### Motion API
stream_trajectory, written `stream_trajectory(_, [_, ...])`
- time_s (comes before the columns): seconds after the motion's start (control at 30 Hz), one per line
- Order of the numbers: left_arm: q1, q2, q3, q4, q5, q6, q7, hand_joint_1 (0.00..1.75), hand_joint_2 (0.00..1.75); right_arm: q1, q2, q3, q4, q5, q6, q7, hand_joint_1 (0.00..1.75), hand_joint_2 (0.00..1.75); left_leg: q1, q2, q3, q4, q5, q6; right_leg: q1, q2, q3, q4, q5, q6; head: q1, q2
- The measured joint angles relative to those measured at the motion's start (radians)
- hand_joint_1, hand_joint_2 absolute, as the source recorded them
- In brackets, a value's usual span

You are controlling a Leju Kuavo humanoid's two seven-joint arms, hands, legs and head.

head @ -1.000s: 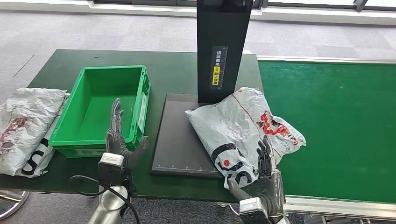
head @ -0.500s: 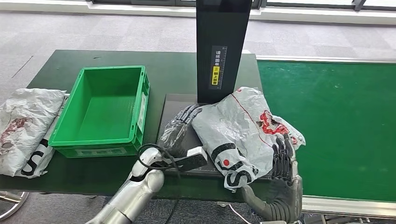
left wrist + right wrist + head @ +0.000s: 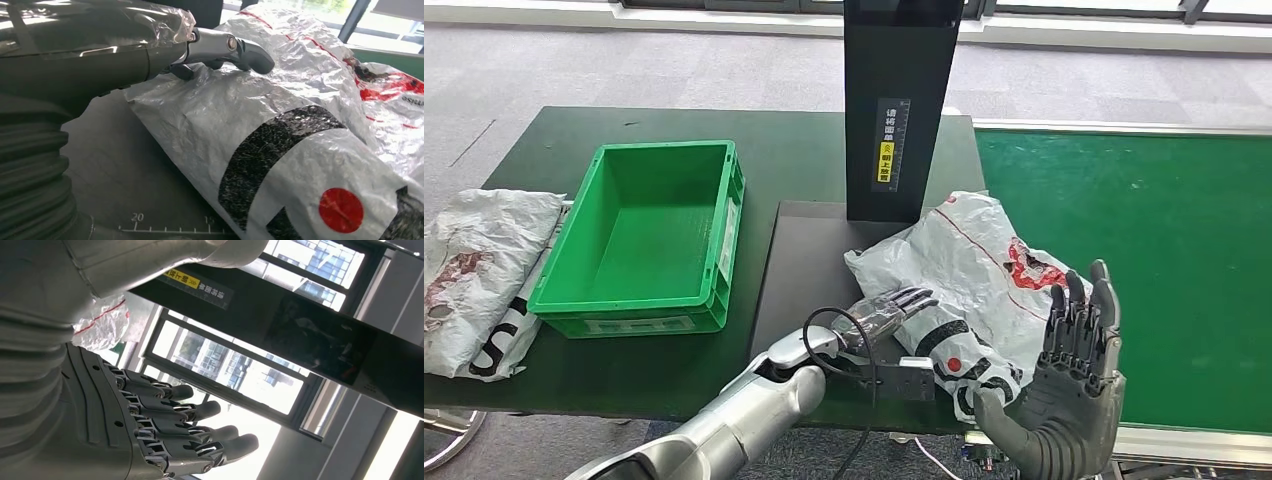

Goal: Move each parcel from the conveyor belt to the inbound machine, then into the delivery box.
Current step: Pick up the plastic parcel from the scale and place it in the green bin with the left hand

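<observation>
From the head view, the silver parcel bag [image 3: 969, 280] with red and black print lies partly on the dark flat plate [image 3: 799, 280] of the inbound machine and partly over the edge of the green conveyor belt [image 3: 1164, 260]. The left hand [image 3: 886, 312] lies flat with its fingers [image 3: 914, 296] stretched out, touching the bag's near left edge. The right hand [image 3: 1069, 385] is lifted up just off the bag's right side, palm open, fingers [image 3: 1084, 310] straight and a little apart, holding nothing. The machine's black post [image 3: 896, 100] stands just past the left fingertips. The green delivery box [image 3: 649, 235] sits well to the left of the left hand. Another silver bag [image 3: 474, 275] lies to the left of the box.

In the left wrist view, the left hand [image 3: 150, 45] rests against the crinkly parcel bag [image 3: 280, 130], with the fingers [image 3: 235, 47] lying on top of it.

In the right wrist view, the right hand [image 3: 140, 425] holds nothing. Its fingers [image 3: 200, 432] lie side by side, nearly straight. A bit of the parcel bag [image 3: 102, 322] shows behind the hand, and the black post [image 3: 280, 315] is beyond the fingertips.
</observation>
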Motion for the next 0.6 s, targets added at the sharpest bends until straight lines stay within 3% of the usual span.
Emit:
stream_trajectory(0.1, [-0.011,-0.003,-0.033,0.012,0.009,-0.001,0.0,0.0,1.75,-0.003,0.012,-0.011,-0.008,0.003,0.003,0.0,0.0,1.75,0.0,0.0,0.0,0.0,0.0,0.0,0.0,0.0,0.0,0.0,0.0,0.0,0.0,0.0])
stream_trajectory(0.2, [-0.02,-0.005,-0.057,0.021,0.022,-0.011,0.002,0.0,0.44,-0.005,0.021,-0.017,-0.011,0.021,-0.003,0.001,0.0,1.75,0.0,0.0,0.0,0.0,0.0,0.0,0.0,0.0,0.0,0.0,0.0,0.0,0.0,0.0])
stream_trajectory(0.23, [-0.023,-0.006,-0.069,0.024,0.033,-0.024,0.008,0.0,0.44,-0.006,0.026,-0.02,-0.013,0.038,-0.009,0.007,0.0,1.75,0.0,0.0,0.0,0.0,0.0,0.0,0.0,0.0,0.0,0.0,0.0,0.0,0.0,0.0])
stream_trajectory(0.27, [-0.028,-0.007,-0.087,0.026,0.05,-0.044,0.017,0.01,0.87,-0.008,0.031,-0.024,-0.014,0.061,-0.018,0.016,0.0,1.75,0.0,0.0,0.0,0.0,0.0,0.0,0.0,0.0,0.0,0.0,0.0,0.0,0.0,0.0])
stream_trajectory(0.33, [-0.037,-0.008,-0.141,0.03,0.09,-0.095,0.039,0.88,1.75,-0.013,0.042,-0.029,-0.02,0.107,-0.036,0.042,0.0,1.75,0.0,0.0,0.0,0.0,0.0,0.0,0.0,0.0,0.0,0.0,0.0,0.0,0.0,0.0])
stream_trajectory(0.4, [-0.044,-0.008,-0.215,0.035,0.126,-0.128,0.05,1.75,1.75,-0.017,0.051,-0.03,-0.026,0.146,-0.052,0.067,0.0,1.75,0.0,0.0,0.0,0.0,0.0,0.0,0.0,0.0,0.0,0.0,0.0,0.0,0.0,0.0])
stream_trajectory(0.6, [-0.054,-0.008,-0.388,0.053,0.168,-0.001,0.046,1.75,1.75,-0.029,0.074,-0.03,-0.049,0.215,-0.046,0.132,0.0,1.75,0.0,0.0,0.0,0.0,0.0,0.0,0.0,0.0,0.0,0.0,0.0,0.0,0.0,0.0])
